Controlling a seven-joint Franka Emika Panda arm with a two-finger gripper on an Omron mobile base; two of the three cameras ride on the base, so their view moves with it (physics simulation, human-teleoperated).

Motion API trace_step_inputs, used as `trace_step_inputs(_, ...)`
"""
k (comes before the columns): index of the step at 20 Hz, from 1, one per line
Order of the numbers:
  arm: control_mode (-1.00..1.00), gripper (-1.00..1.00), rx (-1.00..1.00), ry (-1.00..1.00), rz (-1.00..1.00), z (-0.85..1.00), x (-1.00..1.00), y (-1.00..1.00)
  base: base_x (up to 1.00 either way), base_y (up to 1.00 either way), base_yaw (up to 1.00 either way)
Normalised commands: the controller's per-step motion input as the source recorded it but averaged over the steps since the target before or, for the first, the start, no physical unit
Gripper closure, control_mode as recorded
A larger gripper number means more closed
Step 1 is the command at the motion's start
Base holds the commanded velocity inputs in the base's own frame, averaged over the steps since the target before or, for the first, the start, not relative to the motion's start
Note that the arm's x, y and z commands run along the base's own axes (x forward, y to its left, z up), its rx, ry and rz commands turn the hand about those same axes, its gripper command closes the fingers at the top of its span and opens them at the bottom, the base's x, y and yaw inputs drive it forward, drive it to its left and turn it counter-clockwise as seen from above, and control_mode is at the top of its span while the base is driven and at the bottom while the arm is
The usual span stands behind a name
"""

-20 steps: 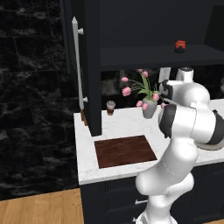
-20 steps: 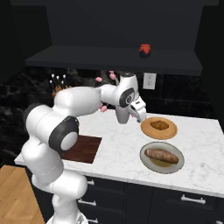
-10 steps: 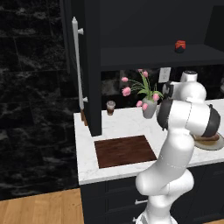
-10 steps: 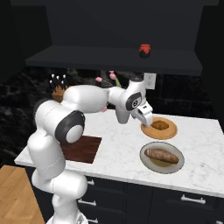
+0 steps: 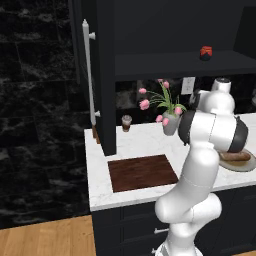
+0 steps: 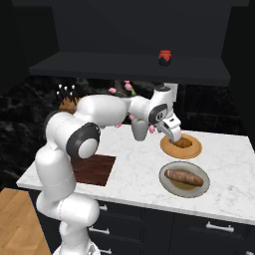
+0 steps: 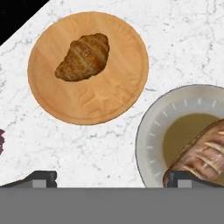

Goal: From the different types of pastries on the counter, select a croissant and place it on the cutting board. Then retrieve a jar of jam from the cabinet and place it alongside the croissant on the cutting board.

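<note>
Above the counter (image 7: pixel 183 39), gripper (image 7: pixel 111 177) wide open, empty, croissant (image 7: pixel 84 57) ahead on wooden plate (image 7: pixel 105 105)

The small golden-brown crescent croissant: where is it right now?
The croissant lies on a round wooden plate on the white marble counter, beside a grey plate with a long brown roll. The gripper hangs just above it.

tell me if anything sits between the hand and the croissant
Nothing visible does. The croissant lies alone on its round wooden plate, with bare plate and counter between it and the open hand. The long roll on the grey plate sits off to one side, clear of that path.
</note>
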Motion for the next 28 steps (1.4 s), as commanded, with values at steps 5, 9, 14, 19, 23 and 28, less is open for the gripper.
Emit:
trace_step_inputs(5, -1.0, -1.0, 0.0, 0.0, -0.04, 0.06, 0.25, -0.23, 0.0, 0.0, 0.0)
trace_step_inputs(9, -1.0, -1.0, -0.01, 0.0, 0.0, -0.34, 0.1, 0.0, 0.0, 0.0, 0.0)
trace_step_inputs(14, -1.0, -1.0, -0.03, 0.0, 0.0, -0.6, 0.25, 0.0, 0.0, 0.0, 0.0)
trace_step_inputs(19, -1.0, -1.0, -0.01, -0.01, 0.0, -0.19, 0.23, -0.01, 0.0, 0.0, 0.0)
trace_step_inputs(23, -1.0, -1.0, 0.0, 0.0, 0.0, 0.0, 0.51, -0.29, 0.0, 0.0, 0.0)
trace_step_inputs(28, -1.0, -1.0, 0.0, 0.0, 0.0, 0.0, 0.56, -0.34, 0.0, 0.0, 0.0)
